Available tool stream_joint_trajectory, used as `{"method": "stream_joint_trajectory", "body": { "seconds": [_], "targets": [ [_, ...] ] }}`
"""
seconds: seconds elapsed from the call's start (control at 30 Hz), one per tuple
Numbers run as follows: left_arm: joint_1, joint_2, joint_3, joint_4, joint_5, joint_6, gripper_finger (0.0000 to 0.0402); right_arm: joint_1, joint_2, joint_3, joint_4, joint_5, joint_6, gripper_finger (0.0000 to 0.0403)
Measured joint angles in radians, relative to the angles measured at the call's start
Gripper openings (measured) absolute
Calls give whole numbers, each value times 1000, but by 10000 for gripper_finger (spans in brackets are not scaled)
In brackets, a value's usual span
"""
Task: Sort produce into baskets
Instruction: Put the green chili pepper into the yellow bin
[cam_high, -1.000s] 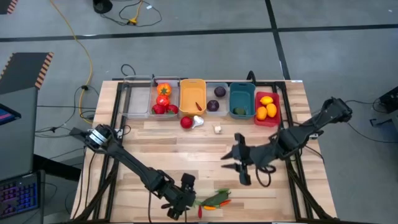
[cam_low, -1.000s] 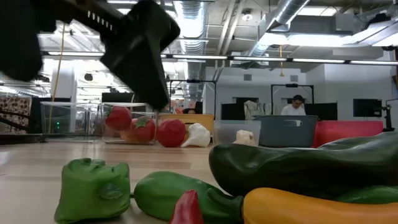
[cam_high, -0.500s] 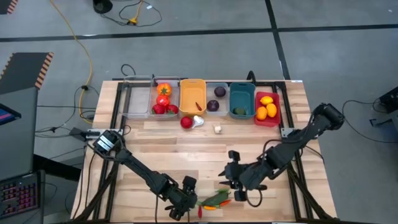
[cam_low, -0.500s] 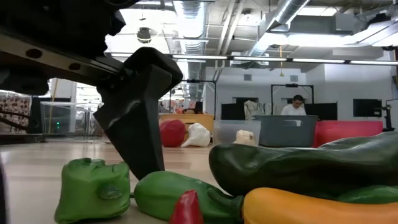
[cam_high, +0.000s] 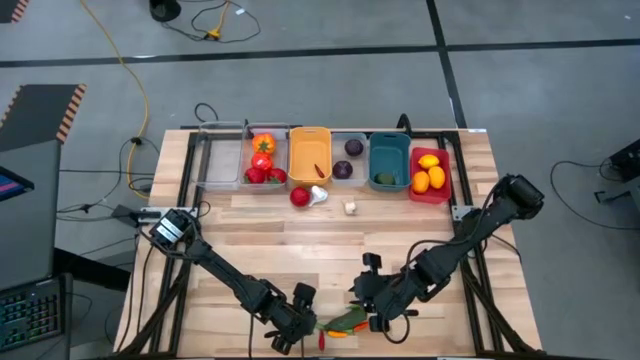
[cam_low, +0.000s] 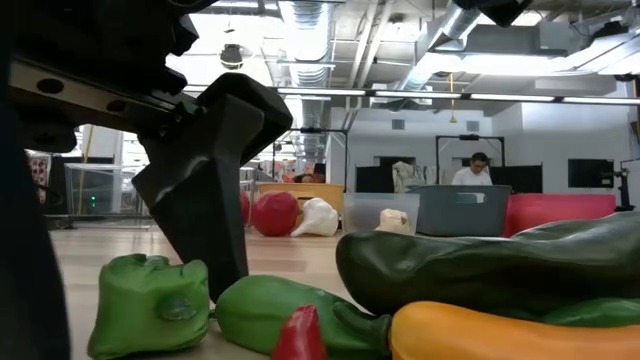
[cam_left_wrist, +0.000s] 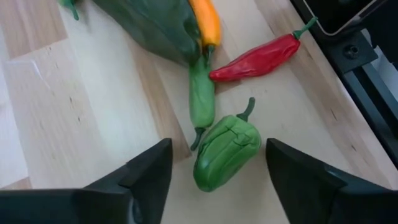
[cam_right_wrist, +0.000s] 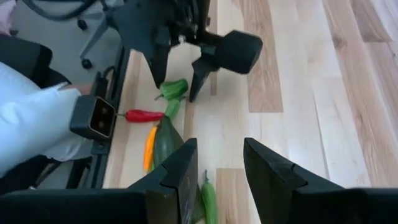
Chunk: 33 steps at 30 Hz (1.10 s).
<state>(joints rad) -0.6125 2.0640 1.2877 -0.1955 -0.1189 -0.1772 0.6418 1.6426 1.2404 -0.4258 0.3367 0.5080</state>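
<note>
My right gripper (cam_high: 372, 303) has swung in, jaws parted and empty, while my left gripper (cam_left_wrist: 214, 171) narrows, still unclosed, around the small lumpy green plastic pepper (cam_left_wrist: 225, 152), nearly ready for lifting.

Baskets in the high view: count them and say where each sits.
6, in a row along the table's far edge: clear, clear with red produce, orange-yellow, clear, teal, red.

pale wood-grain worktop (cam_high: 300, 250) at centre frame; along its upper edge an orange-yellow basket (cam_high: 310, 155), a teal basket (cam_high: 389, 160) and a red basket (cam_high: 429, 190) holding yellow-orange citrus (cam_high: 429, 174). lower centre, a green pepper (cam_left_wrist: 225, 152), red chili (cam_left_wrist: 261, 56), orange chili (cam_left_wrist: 206, 22) and dark green vegetable (cam_left_wrist: 155, 25). black end effector fingers (cam_left_wrist: 146, 177).
</note>
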Motion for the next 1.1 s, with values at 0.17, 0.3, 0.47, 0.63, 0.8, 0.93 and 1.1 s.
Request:
{"method": "stream_joint_trajectory", "body": {
  "seconds": [0.17,0.3,0.47,0.63,0.8,0.93,1.1],
  "targets": [
    [2,0,0,0,0,0,208,0,-1,0,-5,-1,16,155],
    [6,0,0,-1,0,-1,204,0,-4,0,-7,-1,16,155],
    [6,0,0,-1,0,-1,203,0,-4,0,-7,-1,16,155],
    [6,0,0,-1,0,-2,203,0,-4,0,-7,-1,16,155],
    [6,0,0,-1,0,-3,203,0,-4,0,-8,0,16,155],
    [6,0,0,-1,0,-3,203,0,-5,0,-8,0,16,155],
    [6,-1,0,-1,0,-3,203,0,-5,0,-8,0,16,155]
  ]
}}
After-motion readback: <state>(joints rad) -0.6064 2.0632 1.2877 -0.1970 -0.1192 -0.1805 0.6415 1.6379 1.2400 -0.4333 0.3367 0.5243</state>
